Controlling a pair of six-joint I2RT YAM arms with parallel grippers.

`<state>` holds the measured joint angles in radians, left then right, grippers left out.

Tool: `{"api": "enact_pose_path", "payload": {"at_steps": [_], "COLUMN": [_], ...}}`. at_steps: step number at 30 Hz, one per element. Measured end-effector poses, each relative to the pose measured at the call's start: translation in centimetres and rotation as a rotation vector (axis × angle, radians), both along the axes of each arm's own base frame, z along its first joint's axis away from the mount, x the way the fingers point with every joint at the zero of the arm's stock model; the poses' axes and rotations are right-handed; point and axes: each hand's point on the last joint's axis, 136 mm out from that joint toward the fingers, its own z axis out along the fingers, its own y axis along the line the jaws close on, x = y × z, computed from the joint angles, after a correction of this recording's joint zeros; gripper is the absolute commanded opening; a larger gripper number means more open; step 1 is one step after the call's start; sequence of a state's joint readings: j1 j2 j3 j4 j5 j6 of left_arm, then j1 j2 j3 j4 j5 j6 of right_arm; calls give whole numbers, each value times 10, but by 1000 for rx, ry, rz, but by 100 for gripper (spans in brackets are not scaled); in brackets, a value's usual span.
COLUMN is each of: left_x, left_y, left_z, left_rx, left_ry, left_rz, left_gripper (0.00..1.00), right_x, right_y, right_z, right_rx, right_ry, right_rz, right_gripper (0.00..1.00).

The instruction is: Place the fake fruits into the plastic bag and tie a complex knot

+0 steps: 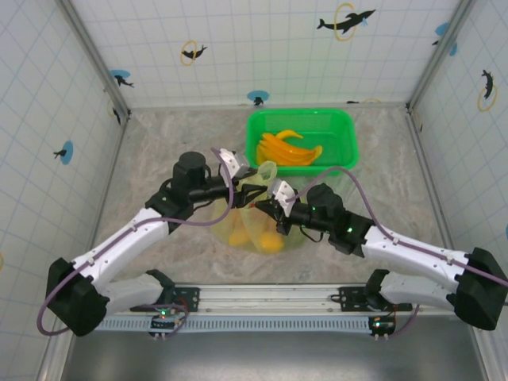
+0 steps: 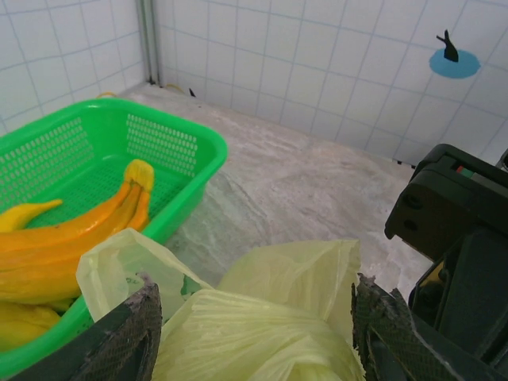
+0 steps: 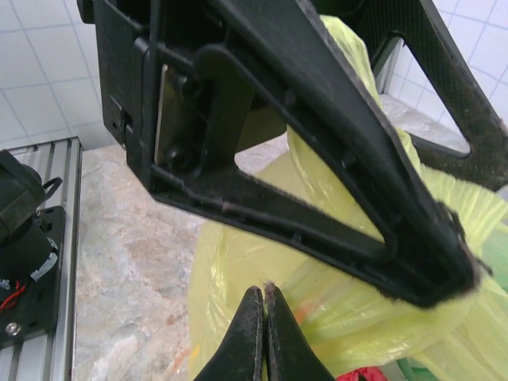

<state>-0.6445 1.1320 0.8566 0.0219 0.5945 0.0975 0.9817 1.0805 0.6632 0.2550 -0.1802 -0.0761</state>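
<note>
The left gripper point(image 2: 254, 305) is standing with its fingers well apart, straddling the crumpled top of the plastic bag point(image 2: 278, 270) without clamping it. The right gripper point(image 3: 263, 317) is pressing its fingers together against the bag's film, and whether a fold is caught between them I cannot tell. The bag is sitting on the table between the two arms, just near of the green basket point(image 2: 171, 143). An orange fruit point(image 1: 270, 242) is showing through its lower part, while several bananas point(image 2: 71, 230) are lying in the basket, so filling looks unfinished. The step in hand is probably regripping the bag's mouth. To do it well, the left fingers should be closing on one handle loop alone — not a bunched wad of film — while the right side is holding its edge steady. Thin film slips and tears, so the pull should be slow and level — both arms are crowding each other closely here.
</note>
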Motion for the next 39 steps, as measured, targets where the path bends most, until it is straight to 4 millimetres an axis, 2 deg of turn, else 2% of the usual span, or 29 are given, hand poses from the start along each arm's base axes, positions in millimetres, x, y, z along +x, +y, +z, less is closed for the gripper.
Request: {"api": "enact_pose_path", "payload": {"at_steps": [4, 9, 13, 18, 21, 25, 26, 28, 30, 33, 35, 37, 39], "left_x": [4, 7, 7, 6, 3, 0, -1, -3, -9, -17, -19, -19, -19], "left_y": [-6, -2, 0, 0, 0, -2, -3, -5, -5, -1, 2, 2, 1], "left_z": [1, -12, -7, -3, -3, -3, -3, -2, 1, 4, 5, 6, 8], "left_rx": [63, 137, 157, 168, 172, 180, 186, 198, 200, 196, 193, 197, 200], "left_ry": [-18, 4, -7, -19, -12, -28, -41, -85, -147, -243, -301, -350, -393], "left_rz": [-2, 19, 19, 10, -3, -22, -26, -36, -45, -52, -56, -58, -61], "left_gripper": [60, 50, 41, 19, 1, 0, 0, 0, 0, 0, 0, 0, 0], "right_x": [0, 1, 4, 6, 7, 6, 6, 3, 1, 7, 19, 33, 45], "right_y": [1, 1, 0, 0, 1, 1, 1, -1, -9, -27, -42, -54, -60], "right_z": [2, 1, 0, 2, 4, 3, 4, 14, 35, 82, 107, 115, 109], "right_rx": [5, 5, 5, 14, 21, 8, 1, 3, 31, 103, 142, 152, 141], "right_ry": [-5, -1, 1, -5, -10, -7, -4, -7, -20, -73, -102, -96, -60], "right_rz": [6, 13, 10, 3, 2, 8, 13, 30, 38, 9, -35, -70, -81], "right_gripper": [0, 0, 0, 0, 0, 51, 59, 63, 64, 64, 64, 65, 70]}}
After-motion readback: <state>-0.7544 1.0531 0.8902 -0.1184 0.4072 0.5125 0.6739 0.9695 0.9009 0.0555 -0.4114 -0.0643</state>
